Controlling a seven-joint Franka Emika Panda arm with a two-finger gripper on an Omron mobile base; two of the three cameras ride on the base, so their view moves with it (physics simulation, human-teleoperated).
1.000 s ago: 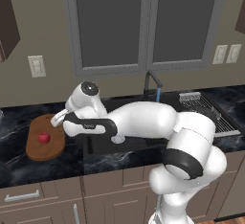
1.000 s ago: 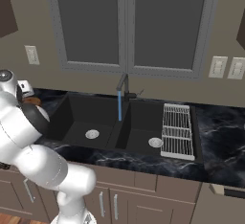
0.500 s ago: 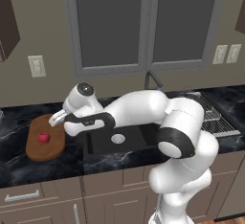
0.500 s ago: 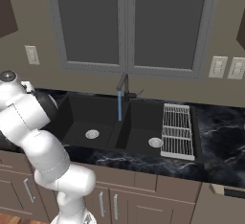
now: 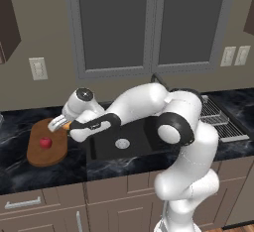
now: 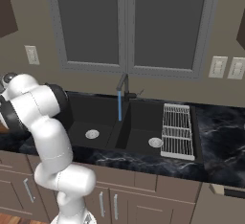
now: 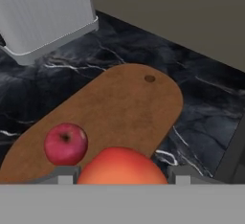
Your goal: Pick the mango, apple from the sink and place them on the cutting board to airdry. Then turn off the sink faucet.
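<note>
over the cutting board [image 7: 129,108], orange-red mango [image 7: 122,166] beside red apple [image 7: 65,144].

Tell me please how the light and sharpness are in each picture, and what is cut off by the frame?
Left base view: even, soft light, with no glare on the cutting board or apple. Right base view: the sink is very dark, and the water stream is thin and pale blue. Hand view: the mango is near, slightly soft, and cut off at the bottom.
</note>
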